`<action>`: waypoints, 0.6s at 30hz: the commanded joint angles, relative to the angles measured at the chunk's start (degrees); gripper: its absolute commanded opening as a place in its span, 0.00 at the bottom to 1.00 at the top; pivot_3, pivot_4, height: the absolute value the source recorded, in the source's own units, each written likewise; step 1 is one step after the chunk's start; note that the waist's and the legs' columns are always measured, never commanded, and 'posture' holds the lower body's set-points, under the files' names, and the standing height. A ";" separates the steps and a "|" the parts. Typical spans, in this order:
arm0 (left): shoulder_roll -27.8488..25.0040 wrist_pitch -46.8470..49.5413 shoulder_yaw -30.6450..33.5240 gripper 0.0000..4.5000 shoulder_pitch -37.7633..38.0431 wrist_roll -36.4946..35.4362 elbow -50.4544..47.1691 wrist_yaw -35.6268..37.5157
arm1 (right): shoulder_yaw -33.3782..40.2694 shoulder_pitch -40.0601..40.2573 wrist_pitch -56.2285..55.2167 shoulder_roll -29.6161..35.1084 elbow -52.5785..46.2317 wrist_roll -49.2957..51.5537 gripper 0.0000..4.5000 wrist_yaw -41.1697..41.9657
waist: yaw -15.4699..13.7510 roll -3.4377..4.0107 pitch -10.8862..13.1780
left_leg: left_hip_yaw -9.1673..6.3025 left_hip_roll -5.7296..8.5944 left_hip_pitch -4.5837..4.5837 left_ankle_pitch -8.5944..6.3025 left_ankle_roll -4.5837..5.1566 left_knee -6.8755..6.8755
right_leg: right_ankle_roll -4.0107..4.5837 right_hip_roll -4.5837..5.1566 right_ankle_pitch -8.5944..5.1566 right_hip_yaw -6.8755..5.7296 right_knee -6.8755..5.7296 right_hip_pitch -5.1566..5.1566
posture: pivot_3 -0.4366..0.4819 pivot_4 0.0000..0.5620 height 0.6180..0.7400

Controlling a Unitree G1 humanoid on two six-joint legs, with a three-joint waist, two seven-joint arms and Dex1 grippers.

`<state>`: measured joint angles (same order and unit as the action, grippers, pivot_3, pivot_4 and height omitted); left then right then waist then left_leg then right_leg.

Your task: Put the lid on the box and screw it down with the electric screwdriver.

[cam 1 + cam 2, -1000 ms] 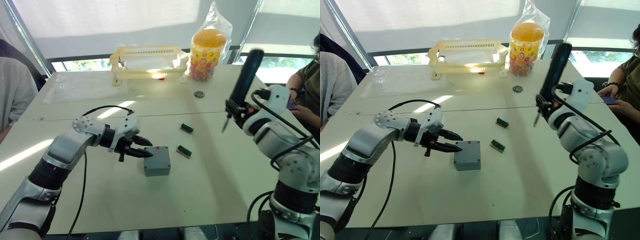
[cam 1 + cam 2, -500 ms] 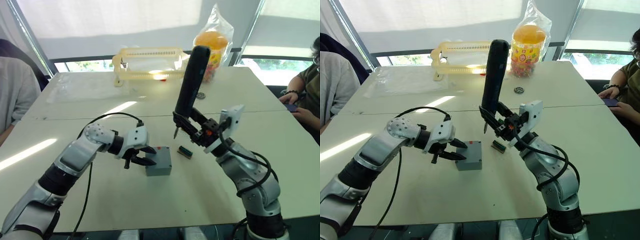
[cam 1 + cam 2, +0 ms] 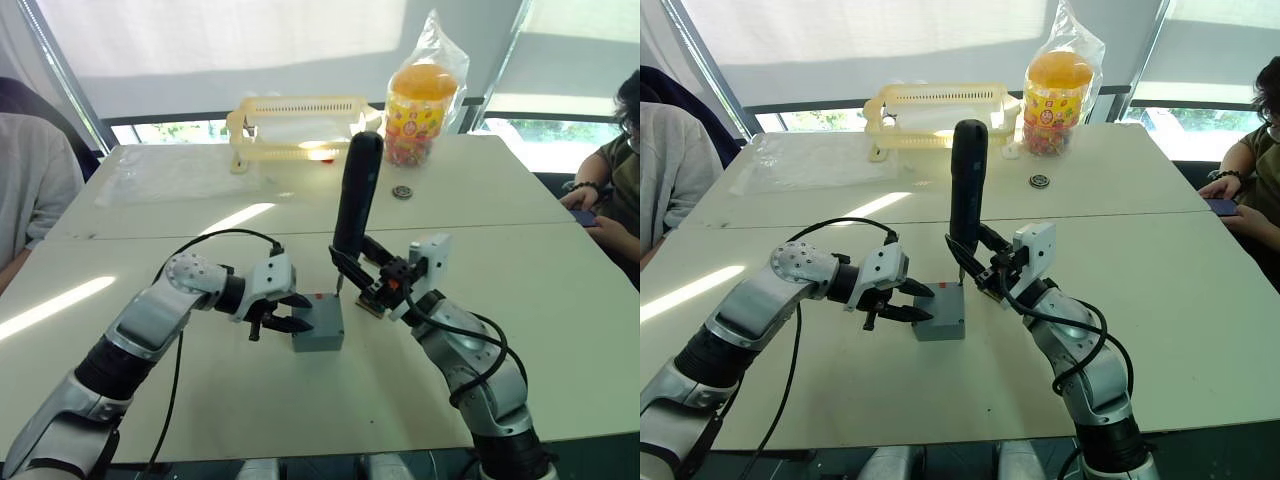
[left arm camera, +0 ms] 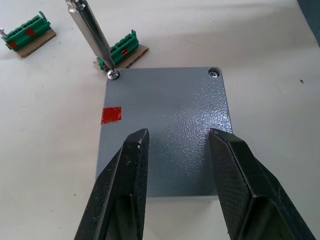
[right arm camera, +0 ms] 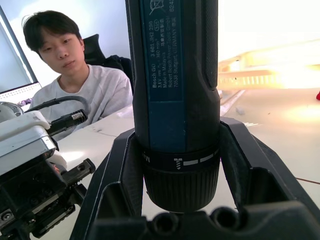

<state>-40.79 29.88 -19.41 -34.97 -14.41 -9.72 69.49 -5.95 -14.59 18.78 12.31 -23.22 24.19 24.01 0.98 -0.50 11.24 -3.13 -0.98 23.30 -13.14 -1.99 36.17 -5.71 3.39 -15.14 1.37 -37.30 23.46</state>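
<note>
Black electric screwdriver [image 3: 967,190] upright in right end effector [image 3: 992,268]

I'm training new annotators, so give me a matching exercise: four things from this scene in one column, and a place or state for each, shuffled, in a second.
Things:
1. screwdriver
2. left tool
3. lid
4. basket

Places or states:
A. at the table's far edge, by the window
B. lying on the box
C. upright in the right tool, bit on a corner screw
D. open, fingers over the lid's left edge

Pairs: 1-C, 2-D, 3-B, 4-A
</note>
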 commanded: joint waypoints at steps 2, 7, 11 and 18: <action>-0.23 1.25 -1.71 0.42 1.45 1.66 1.56 -0.02 | 0.38 -1.19 -2.98 -0.93 -1.16 -0.33 0.39 0.84 | 0.00 0.00 0.00 | 0.00 0.00 0.00 0.00 0.00 0.00 | 0.00 0.00 0.00 0.00 0.00 -0.01 | 0.48 0.27 1.00; -0.10 1.23 -1.70 0.42 1.41 1.80 1.82 -0.09 | 0.27 -1.44 -3.07 -1.46 -0.58 -0.58 0.39 1.07 | 0.00 0.00 0.00 | 0.00 0.00 0.00 0.00 0.00 0.01 | 0.00 0.00 0.00 0.00 0.00 -0.01 | 0.48 0.27 1.00; -0.07 1.19 -1.70 0.42 1.35 1.88 1.99 -0.12 | 0.24 -1.26 -3.01 -1.58 -0.45 -0.84 0.39 1.23 | 0.00 0.00 -0.01 | 0.00 0.00 -0.01 0.00 0.00 0.00 | 0.00 0.00 0.00 0.00 0.00 -0.01 | 0.48 0.27 1.00; 0.04 1.36 -1.77 0.42 1.31 1.94 1.86 -0.32 | 1.07 -2.29 -3.68 -1.77 -1.73 -1.52 0.39 0.59 | 0.00 0.00 -0.01 | 0.00 0.00 -0.01 0.00 0.00 0.00 | 0.00 0.00 0.00 0.00 -0.01 -0.02 | 0.48 0.27 1.00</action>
<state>-40.43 29.83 -19.35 -34.99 -14.41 -9.19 69.49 -5.78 -14.91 17.62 11.23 -22.16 22.35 24.55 0.98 -0.50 11.23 -3.14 -0.98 23.29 -13.14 -1.98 36.18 -5.71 3.39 -15.14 1.37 -37.30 23.44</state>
